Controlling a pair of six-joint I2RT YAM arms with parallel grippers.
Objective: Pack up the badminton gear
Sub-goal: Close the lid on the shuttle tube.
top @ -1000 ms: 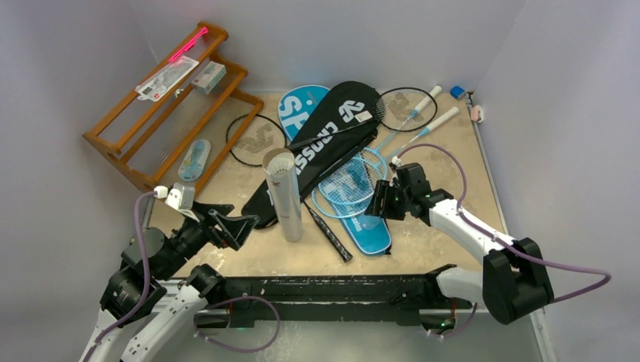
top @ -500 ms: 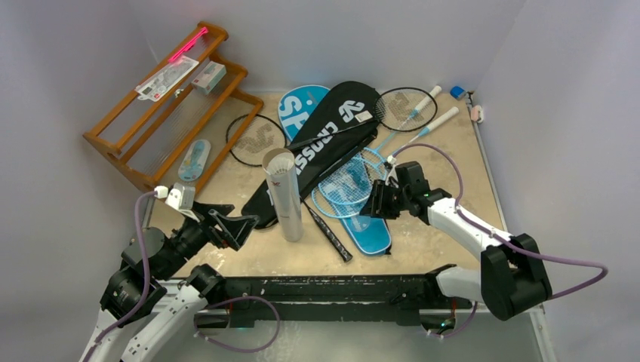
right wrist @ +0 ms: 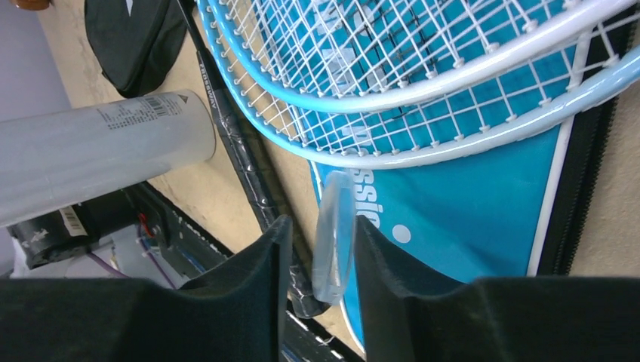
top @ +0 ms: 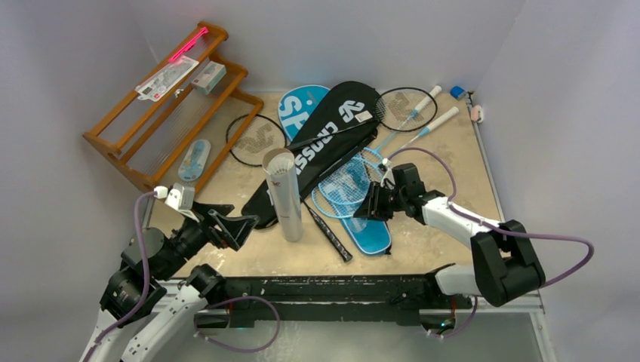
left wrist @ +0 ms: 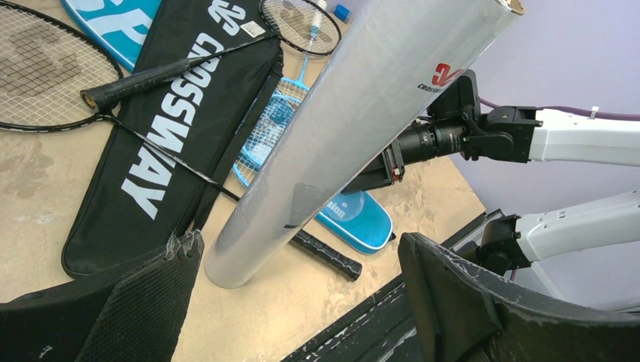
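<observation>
A long white tube (top: 283,196) stands upright mid-table; it also shows in the left wrist view (left wrist: 340,128). My left gripper (top: 238,226) is open and empty high above the table, left of the tube (left wrist: 298,245). My right gripper (top: 367,207) hovers over the blue cover's near end (top: 373,230), shut on a clear round lid (right wrist: 334,234) held edge-on (right wrist: 321,226). Two light-blue rackets (top: 347,185) lie on the nearer blue cover. The black "CROSSWAY" cover (top: 324,143) lies diagonally, with black rackets (top: 256,139) across it. No shuttlecocks are in view.
A wooden rack (top: 162,105) stands at the back left with packaged items and a pink stick (top: 189,45). A small blue packet (top: 195,160) lies beside it. A black racket handle (top: 328,232) lies right of the tube. A black rail (top: 340,290) runs along the near edge.
My right gripper has moved a little to the left with the clear lid, toward the tube. The left arm has not moved.
</observation>
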